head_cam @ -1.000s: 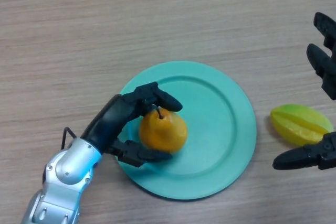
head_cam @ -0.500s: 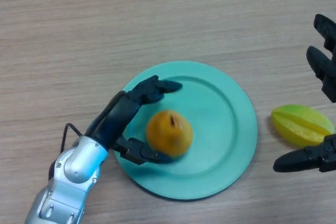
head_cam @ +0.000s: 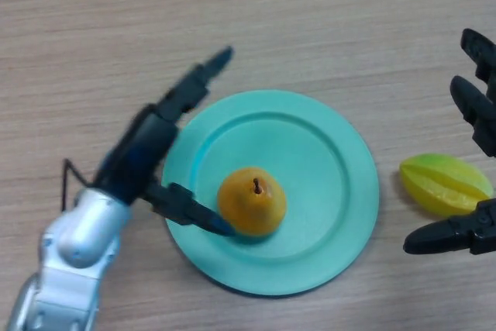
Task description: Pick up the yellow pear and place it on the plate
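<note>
While upright, pear (head_cam: 251, 201) on plate (head_cam: 325, 160)

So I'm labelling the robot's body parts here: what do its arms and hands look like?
The left hand is black, with thick, blunt-tipped fingers, and sits on a rounded silver-grey forearm with a glossy metallic shell. The right hand at the view's right edge is the same matte black, with chunky segmented fingers; its arm is out of view. No markings are visible on either.

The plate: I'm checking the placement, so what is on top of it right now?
The yellow pear stands on the plate, stem up, left of centre. The left hand has its fingers spread open, thumb beside the pear. Whatever plate surface lies beneath the pear is covered.
</note>
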Motion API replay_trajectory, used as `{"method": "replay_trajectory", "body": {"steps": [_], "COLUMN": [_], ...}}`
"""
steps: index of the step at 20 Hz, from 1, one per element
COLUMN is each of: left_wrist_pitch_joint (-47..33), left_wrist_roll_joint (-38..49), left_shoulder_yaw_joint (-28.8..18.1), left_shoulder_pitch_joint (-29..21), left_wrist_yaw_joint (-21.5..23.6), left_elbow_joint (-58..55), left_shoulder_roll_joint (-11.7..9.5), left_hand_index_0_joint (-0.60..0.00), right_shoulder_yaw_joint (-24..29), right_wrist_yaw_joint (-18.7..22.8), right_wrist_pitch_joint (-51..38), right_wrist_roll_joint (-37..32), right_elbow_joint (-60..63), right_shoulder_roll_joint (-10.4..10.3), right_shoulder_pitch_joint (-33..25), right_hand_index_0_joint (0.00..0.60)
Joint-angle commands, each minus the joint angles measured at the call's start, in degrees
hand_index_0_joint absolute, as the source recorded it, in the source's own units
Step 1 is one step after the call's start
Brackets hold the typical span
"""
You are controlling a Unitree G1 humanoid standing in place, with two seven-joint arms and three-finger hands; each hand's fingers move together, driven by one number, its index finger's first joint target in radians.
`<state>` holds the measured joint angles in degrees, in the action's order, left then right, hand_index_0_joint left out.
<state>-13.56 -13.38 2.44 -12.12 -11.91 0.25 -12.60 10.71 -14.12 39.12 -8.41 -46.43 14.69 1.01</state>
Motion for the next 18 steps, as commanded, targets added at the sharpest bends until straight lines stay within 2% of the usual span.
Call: {"method": "replay_trajectory", "body": {"steps": [1,4,9,14,18], "left_wrist_pitch_joint": [-5.2,-2.9,15.2,24.4,25.5], "left_wrist_roll_joint": [9.6,16.4,32.7,38.6,39.6], "left_shoulder_yaw_joint": [-7.6,-11.6,-18.3,-24.2,-25.0], "left_shoulder_pitch_joint": [-1.4,0.0,6.1,9.4,10.0], "left_wrist_yaw_joint": [2.6,2.6,1.6,-0.9,-0.3], "left_elbow_joint": [-8.7,-12.5,-22.3,-26.5,-27.8], "left_shoulder_roll_joint": [-3.5,-5.9,-6.9,-8.2,-7.8], "left_hand_index_0_joint": [0.0,0.0,0.0,0.0,0.0], "right_shoulder_yaw_joint": [3.6,3.0,3.2,3.2,3.5], "right_wrist_yaw_joint": [-0.4,-0.4,1.1,2.1,3.1], "right_wrist_pitch_joint": [-9.8,-11.4,-11.0,-10.7,-10.9], "right_wrist_roll_joint": [0.7,1.8,0.4,-0.5,-1.8], "right_elbow_joint": [-2.1,-0.9,-0.8,-0.6,-0.6], "right_shoulder_roll_joint": [1.9,1.9,1.7,2.2,2.2], "right_shoulder_pitch_joint": [-1.7,-2.3,-3.0,-3.9,-4.0], "right_hand_index_0_joint": [0.0,0.0,0.0,0.0,0.0]}}
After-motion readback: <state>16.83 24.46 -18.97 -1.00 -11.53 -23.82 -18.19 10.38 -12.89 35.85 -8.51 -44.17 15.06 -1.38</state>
